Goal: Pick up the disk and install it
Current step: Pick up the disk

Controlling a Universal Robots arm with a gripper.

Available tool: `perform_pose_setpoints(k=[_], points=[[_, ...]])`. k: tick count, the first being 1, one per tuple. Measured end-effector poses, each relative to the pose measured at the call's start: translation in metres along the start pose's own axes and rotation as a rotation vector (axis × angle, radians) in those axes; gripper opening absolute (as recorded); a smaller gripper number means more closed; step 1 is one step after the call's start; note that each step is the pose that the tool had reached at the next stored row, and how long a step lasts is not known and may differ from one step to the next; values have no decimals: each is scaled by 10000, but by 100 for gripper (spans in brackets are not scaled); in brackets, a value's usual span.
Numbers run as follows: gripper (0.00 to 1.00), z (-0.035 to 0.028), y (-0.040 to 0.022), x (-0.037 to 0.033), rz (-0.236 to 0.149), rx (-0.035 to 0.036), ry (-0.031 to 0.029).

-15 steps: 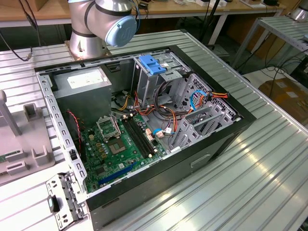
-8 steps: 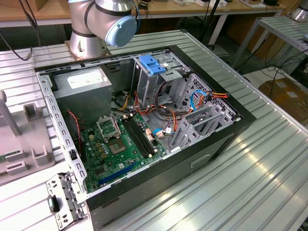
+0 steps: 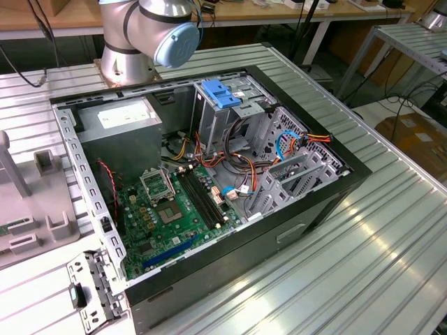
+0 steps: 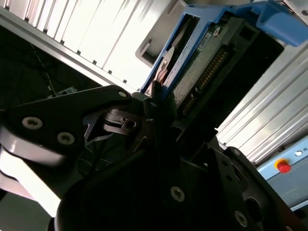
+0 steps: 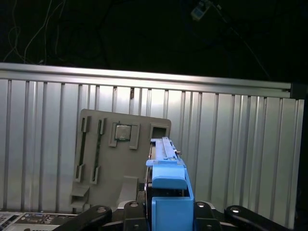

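Note:
The disk [image 5: 168,185], a dark slab in a bright light-blue carrier, shows edge-on in the first wrist view between the black links of my gripper [image 5: 166,206]. In the second wrist view the disk [image 4: 207,62] shows its flat green-and-dark underside and blue frame, and my gripper [image 4: 161,103] is shut on its near end. Beyond the disk lies a grey fixture plate [image 5: 120,159] on the ribbed metal table. The open computer case [image 3: 335,183] sits in the middle of the exterior view with its motherboard and drive cage exposed.
A short blue bracket [image 3: 220,93] tops the drive cage at the back of the case. Orange and blue cables [image 3: 283,143] run across the bays. The arm's base [image 3: 133,42] stands behind the case. A grey fixture [image 3: 35,209] lies at the exterior view's left.

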State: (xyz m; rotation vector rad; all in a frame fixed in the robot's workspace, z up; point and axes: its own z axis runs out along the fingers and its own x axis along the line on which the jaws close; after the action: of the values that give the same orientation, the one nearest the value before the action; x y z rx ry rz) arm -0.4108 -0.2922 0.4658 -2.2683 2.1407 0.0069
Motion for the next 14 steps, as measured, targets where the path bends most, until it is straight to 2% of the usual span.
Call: perform_pose_setpoints(k=[14], points=[[36,-1,-57,143,0,-1,-1]])
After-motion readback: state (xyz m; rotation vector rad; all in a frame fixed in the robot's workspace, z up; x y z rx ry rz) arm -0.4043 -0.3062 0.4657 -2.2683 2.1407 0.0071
